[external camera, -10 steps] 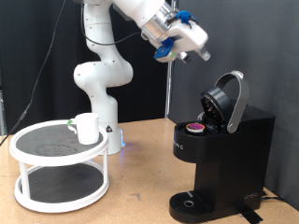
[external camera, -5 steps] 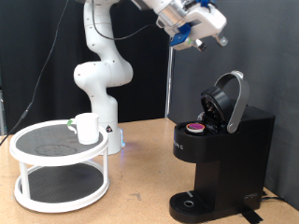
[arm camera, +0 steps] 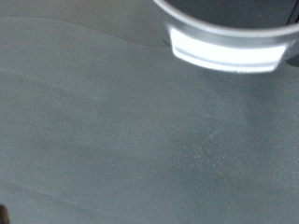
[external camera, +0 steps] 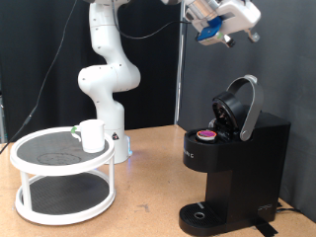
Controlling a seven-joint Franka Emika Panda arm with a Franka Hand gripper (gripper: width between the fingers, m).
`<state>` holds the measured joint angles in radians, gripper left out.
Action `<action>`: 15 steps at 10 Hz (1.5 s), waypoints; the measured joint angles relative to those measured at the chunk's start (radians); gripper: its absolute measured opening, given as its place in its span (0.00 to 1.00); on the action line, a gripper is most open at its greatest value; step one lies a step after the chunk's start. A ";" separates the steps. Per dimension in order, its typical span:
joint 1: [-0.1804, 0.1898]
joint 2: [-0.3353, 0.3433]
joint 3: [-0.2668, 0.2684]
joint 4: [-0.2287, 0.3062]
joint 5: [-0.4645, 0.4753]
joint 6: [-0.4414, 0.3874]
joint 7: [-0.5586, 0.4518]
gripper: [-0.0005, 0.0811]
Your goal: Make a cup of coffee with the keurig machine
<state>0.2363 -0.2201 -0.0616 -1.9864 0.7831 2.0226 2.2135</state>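
The keurig machine (external camera: 237, 158) stands at the exterior view's right with its rounded lid (external camera: 243, 104) hinged open. A pod with a pink top (external camera: 206, 135) sits in the open chamber. The cup (external camera: 92, 135), a small white mug, stands on the top tier of a white round stand (external camera: 30, 161) at the exterior view's left. My gripper (external camera: 247, 27) is high in the air, above the open lid and a little towards the exterior view's top right, touching nothing. The wrist view shows no fingers, only a dark rounded edge with a bright silver band (arm camera: 227, 49) over a grey blurred surface.
The white robot base (external camera: 107, 89) stands behind the stand. The wooden table (external camera: 148, 202) runs between the stand and the machine. A dark backdrop hangs behind, with a thin vertical pole (external camera: 179, 79) beside the machine.
My gripper has risen and moved towards the exterior view's right, from left of the lid to high above it. The cup, pod and machine have not moved.
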 joint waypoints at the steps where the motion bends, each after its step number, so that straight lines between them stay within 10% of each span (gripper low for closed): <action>1: 0.000 0.013 0.015 0.017 -0.010 0.007 0.021 1.00; 15: 0.005 0.124 0.200 0.069 -0.150 0.133 0.161 1.00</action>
<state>0.2416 -0.0962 0.1382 -1.9169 0.6326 2.1561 2.3742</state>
